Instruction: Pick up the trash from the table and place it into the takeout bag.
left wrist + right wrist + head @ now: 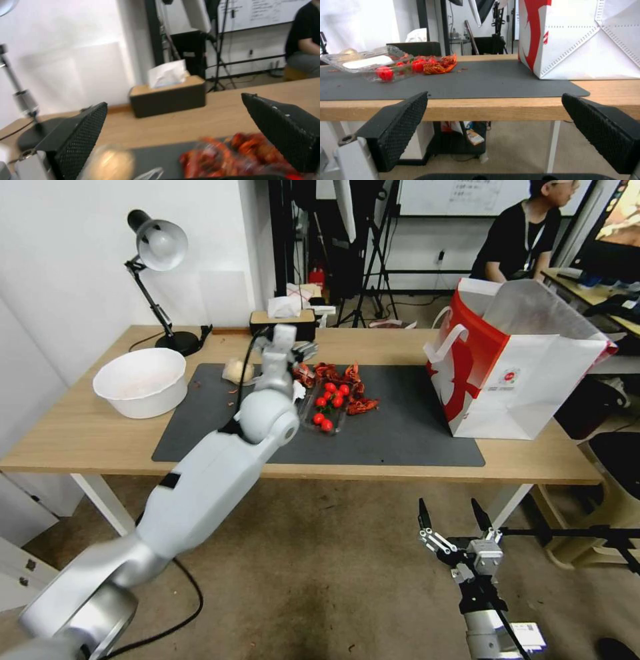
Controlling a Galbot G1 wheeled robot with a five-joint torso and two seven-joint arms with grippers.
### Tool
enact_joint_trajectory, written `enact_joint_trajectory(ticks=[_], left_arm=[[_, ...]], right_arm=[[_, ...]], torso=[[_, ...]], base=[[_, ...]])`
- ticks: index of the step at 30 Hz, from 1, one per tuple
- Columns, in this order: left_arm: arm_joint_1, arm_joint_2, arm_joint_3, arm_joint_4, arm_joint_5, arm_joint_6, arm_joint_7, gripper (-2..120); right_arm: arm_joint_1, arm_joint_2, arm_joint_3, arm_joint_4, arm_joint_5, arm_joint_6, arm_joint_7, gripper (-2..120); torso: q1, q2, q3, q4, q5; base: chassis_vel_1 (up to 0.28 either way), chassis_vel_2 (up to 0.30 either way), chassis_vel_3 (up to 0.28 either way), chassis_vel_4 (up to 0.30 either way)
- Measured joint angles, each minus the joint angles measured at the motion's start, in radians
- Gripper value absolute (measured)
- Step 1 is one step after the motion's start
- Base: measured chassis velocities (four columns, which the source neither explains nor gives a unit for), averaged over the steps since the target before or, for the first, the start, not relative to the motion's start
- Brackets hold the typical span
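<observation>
Two grippers are mine to run, and only the left gripper [173,140] is at work: I have it reached out over the dark mat [400,427], jaws spread wide and holding nothing, above the heap of red crayfish shells [233,155] and the clear plastic tray [325,413] of cherry tomatoes near the mat's middle. A pale wad [237,371] lies by the mat's back left corner, just beside my wrist, and a white bowl [141,381] sits off the mat toward the table's [80,437] left end. I judge the wide spread suits scooping loose, crumbly scraps. The takeout bag [513,380] stands upright with its mouth open at the mat's right edge, well apart from the trash, so I reckon a long carry across. My right gripper [454,517] waits below the front edge, likewise wide and empty.
</observation>
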Motion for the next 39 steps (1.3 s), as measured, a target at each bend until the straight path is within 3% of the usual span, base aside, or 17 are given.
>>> enact_joint_trajectory(ticks=[8,22,33,39], left_arm=[[0.179,0.038,-0.136,-0.108,0.078,-0.015,0.014,100],[0.423,0.054,-0.268,-0.218,0.153,-0.063,0.026,100],[0.664,0.018,-0.390,-0.291,0.216,-0.122,0.048,100],[0.733,-0.006,-0.422,-0.316,0.244,-0.141,0.063,100]], right_arm=[[-0.004,-0.001,-0.004,0.007,-0.009,-0.003,0.000,100],[-0.013,-0.001,-0.009,0.012,-0.015,-0.002,0.000,100],[-0.017,0.001,-0.014,0.015,-0.019,0.005,-0.001,100],[-0.016,0.002,-0.019,0.013,-0.021,0.006,-0.002,100]], torso=[[0.000,0.000,0.000,0.0000,0.0002],[0.000,0.000,0.000,-0.0001,0.0000],[0.000,0.000,0.000,-0.0001,0.0003],[0.000,0.000,0.000,0.0000,0.0003]], base=[[0.000,0.000,0.000,0.000],[0.000,0.000,0.000,0.000],[0.000,0.000,0.000,0.000],[0.000,0.000,0.000,0.000]])
